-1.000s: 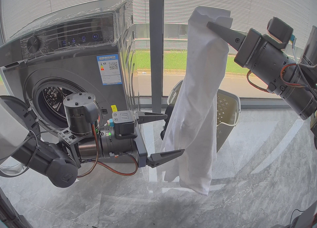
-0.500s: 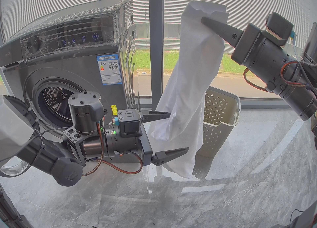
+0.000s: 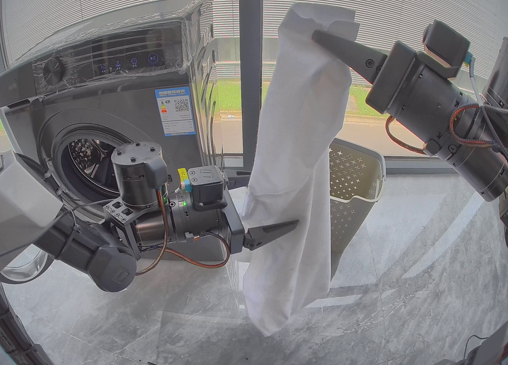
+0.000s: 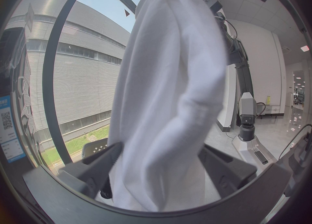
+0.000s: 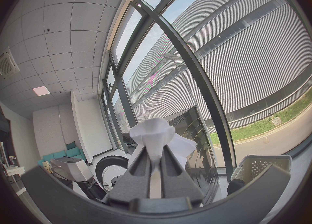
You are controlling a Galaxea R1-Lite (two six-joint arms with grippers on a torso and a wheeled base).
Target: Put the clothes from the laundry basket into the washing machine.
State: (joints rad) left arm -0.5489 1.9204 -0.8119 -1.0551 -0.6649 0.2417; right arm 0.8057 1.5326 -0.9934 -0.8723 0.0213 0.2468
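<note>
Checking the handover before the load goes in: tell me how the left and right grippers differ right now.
The right gripper is shut, pinching the white cloth at its top end; the left gripper is open, its fingers either side of the cloth lower down. The right gripper is held high; the left gripper sits low, in front of the washing machine. Both have dark tapered fingers.

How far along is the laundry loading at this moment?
Done: the long white cloth is out of the beige perforated laundry basket, hanging from the shut right gripper. In hand: the open left gripper brackets its lower half. Left: getting it into the open drum of the dark grey washing machine.
</note>
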